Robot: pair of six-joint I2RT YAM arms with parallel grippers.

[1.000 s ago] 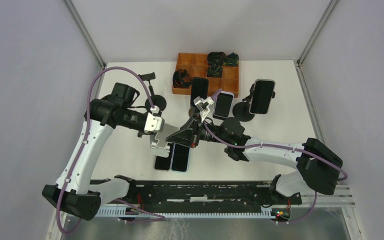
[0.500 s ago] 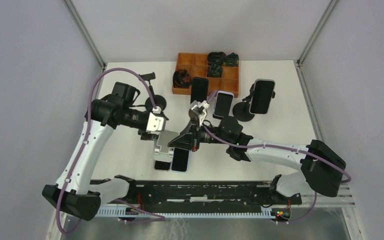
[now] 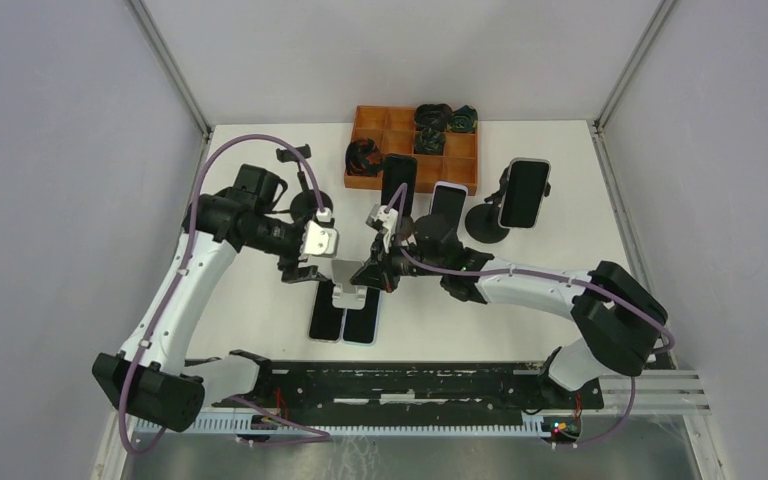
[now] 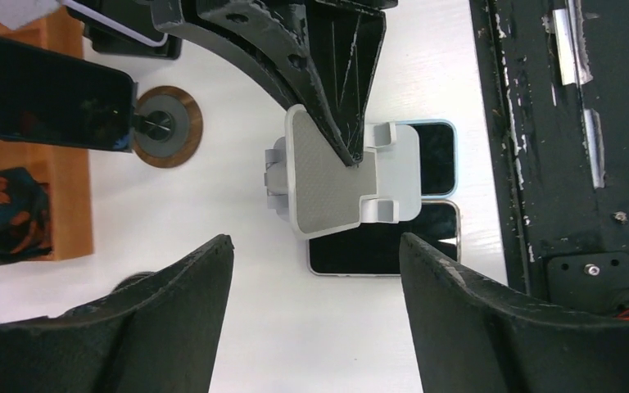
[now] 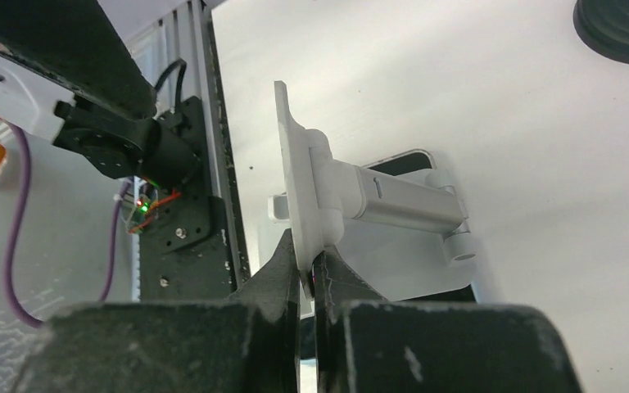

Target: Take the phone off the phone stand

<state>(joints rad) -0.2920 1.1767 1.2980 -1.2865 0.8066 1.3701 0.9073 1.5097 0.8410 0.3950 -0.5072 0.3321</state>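
Observation:
A white phone stand (image 3: pixel 346 293) with a grey pad (image 4: pixel 332 176) stands with no phone on it, over the far ends of two dark phones lying flat side by side. They are the left phone (image 3: pixel 326 322) (image 4: pixel 393 246) and the right phone (image 3: pixel 361 322) (image 4: pixel 436 151). My right gripper (image 3: pixel 371 273) (image 5: pixel 306 278) is shut on the edge of the stand's plate (image 5: pixel 295 188). Just left of the stand and above the table, my left gripper (image 3: pixel 305 257) (image 4: pixel 315 241) hangs open and holds nothing.
At the back, an orange compartment tray (image 3: pixel 370 125) holds dark bundles. Three more phones (image 3: pixel 523 193) (image 3: pixel 446 205) (image 3: pixel 398 180) stand on black stands near it. An empty black stand (image 3: pixel 308 205) is behind the left arm. A black rail (image 3: pixel 410 380) runs along the near edge.
The left gripper has opened, let go of the left phone and moved down a little. The right gripper, still shut on the stand, has moved down and a little to the right.

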